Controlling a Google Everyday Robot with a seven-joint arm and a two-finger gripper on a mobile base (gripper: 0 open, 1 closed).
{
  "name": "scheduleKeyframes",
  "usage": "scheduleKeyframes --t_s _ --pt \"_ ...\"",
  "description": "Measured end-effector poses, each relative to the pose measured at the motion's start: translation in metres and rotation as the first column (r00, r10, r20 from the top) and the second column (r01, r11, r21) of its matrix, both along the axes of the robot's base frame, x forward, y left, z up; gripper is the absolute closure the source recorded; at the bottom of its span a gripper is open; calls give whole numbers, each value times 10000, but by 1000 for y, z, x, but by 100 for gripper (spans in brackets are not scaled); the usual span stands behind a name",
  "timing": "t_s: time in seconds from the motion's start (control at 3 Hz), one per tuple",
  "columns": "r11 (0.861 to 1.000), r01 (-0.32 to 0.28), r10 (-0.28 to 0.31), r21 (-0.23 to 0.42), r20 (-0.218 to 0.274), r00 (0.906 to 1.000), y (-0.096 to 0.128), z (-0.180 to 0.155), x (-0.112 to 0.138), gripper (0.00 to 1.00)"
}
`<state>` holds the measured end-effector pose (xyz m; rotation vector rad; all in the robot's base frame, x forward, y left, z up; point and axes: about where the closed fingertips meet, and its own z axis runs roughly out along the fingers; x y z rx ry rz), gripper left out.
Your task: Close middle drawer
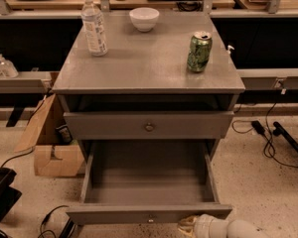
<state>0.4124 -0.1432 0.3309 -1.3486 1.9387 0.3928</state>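
There's the gripper (pixel 189 226) at the bottom edge, right of centre. Open or closed, can't tell. Right above it sits the front of the middle drawer (pixel 149 213), pulled far out beneath the top drawer (pixel 149 125).

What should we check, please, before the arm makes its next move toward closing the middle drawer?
1. Middle drawer pulled far out, ready to be pushed in: ok.
2. Its box holds nothing that could jam: ok.
3. Gripper low at the picture's bottom edge, just right of the small knob, before the drawer front: ok.
4. Gripper touching the front: cannot tell.
5. Green can, water bottle and white bowl upright on the cabinet top, back from its front edge: ok.
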Motion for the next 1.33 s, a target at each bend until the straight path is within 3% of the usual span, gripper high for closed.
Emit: scheduleKeyframes --t_s 0.33,0.67,1.0,1.33 --pt "9996 -251 253 -93 241 9994 -3 4 16 100" --pt "9978 -567 587 -343 593 9965 -7 17 52 100" --pt "9967 -687 717 -430 701 9950 -7 22 60 100" --pt "9935 -921 985 -673 991 9902 -13 37 101 100"
